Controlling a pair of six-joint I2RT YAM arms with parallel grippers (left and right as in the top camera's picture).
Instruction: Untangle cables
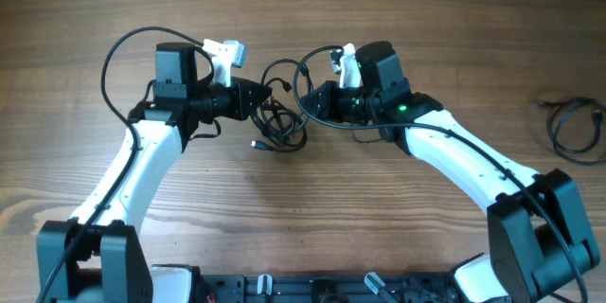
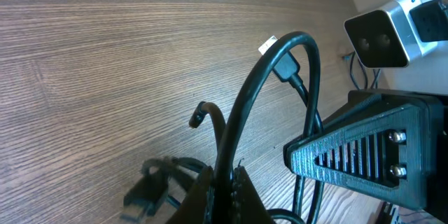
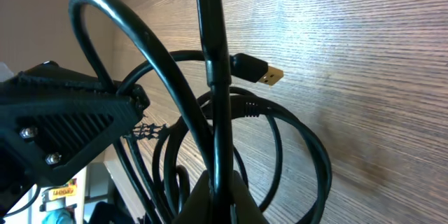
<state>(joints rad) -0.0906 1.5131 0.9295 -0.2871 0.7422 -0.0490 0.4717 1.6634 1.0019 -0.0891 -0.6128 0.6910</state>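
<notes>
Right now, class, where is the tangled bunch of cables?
In the overhead view the cables lie near the middle of the table, between the left gripper and the right gripper, each pinching a strand.

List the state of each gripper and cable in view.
left gripper: shut on one cord of the cables
right gripper: shut on another cord of the cables
cables: tangled in a bundle between both grippers
separate cable: loosely coiled, lying apart, untouched
</notes>
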